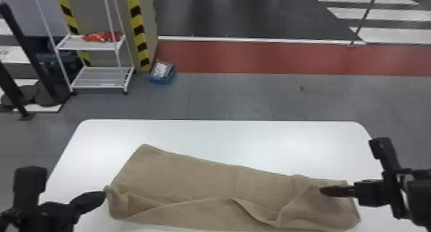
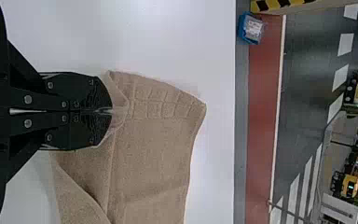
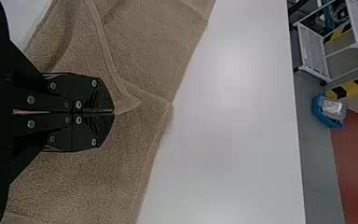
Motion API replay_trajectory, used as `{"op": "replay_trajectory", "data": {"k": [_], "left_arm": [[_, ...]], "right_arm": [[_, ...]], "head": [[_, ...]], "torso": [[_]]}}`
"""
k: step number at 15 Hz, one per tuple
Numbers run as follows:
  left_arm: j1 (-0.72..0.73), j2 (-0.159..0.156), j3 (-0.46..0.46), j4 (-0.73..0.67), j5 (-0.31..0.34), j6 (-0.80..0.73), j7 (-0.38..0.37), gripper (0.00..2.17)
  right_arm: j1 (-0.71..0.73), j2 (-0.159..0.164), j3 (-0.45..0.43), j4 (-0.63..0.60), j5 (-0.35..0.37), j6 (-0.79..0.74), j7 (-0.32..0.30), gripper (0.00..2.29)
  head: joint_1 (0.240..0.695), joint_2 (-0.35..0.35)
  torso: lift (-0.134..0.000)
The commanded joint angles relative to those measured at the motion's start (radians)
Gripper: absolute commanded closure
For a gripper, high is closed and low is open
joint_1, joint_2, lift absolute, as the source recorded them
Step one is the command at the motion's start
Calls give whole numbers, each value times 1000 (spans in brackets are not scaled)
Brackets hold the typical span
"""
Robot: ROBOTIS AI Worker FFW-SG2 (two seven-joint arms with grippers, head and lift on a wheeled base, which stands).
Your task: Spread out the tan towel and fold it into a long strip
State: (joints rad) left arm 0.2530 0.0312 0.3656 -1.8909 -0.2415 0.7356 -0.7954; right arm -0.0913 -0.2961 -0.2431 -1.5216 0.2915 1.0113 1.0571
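Observation:
The tan towel [image 1: 205, 180] lies across the white table, its near layer folded partly over with loose creases toward the right. At its left end my left gripper [image 1: 105, 193] is shut on a raised edge; in the left wrist view the left gripper [image 2: 111, 111] pinches the towel [image 2: 154, 154] near its patterned border. Over the towel's right part is my right gripper [image 1: 321, 191]. In the right wrist view the right gripper [image 3: 113, 112] has its fingers closed on a hemmed corner of the towel [image 3: 140, 60], above another layer of the cloth.
The white table [image 1: 224, 138] has its far edge beyond the towel. On the floor behind stand a white shelf cart [image 1: 96, 77] and a blue bin [image 1: 162, 76]. Black posts rise at the far left.

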Motion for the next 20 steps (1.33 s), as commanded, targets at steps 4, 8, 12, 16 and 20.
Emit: {"op": "replay_trajectory", "data": {"k": [4,8,12,16,20], "left_arm": [[0,-4,-8,-45,-1,25,-10,1909],[-54,-7,-13,-116,-79,172,-25,1909],[-52,-5,58,-172,-110,288,-97,1909],[-49,-4,87,-186,-179,328,-192,1909],[-20,-2,102,-240,-231,334,-306,1909]], "right_arm": [[84,3,-168,-121,-63,10,54,1173],[105,0,-346,-140,-121,13,89,1173],[151,-15,-486,-149,-190,1,126,1173],[159,-34,-518,-121,-193,-12,126,1173],[165,-44,-559,-112,-193,-24,126,1173]], "head": [[695,-69],[695,-120],[695,-168],[695,-210],[695,-227]], "torso": [[0],[0],[0],[0],[0]]}}
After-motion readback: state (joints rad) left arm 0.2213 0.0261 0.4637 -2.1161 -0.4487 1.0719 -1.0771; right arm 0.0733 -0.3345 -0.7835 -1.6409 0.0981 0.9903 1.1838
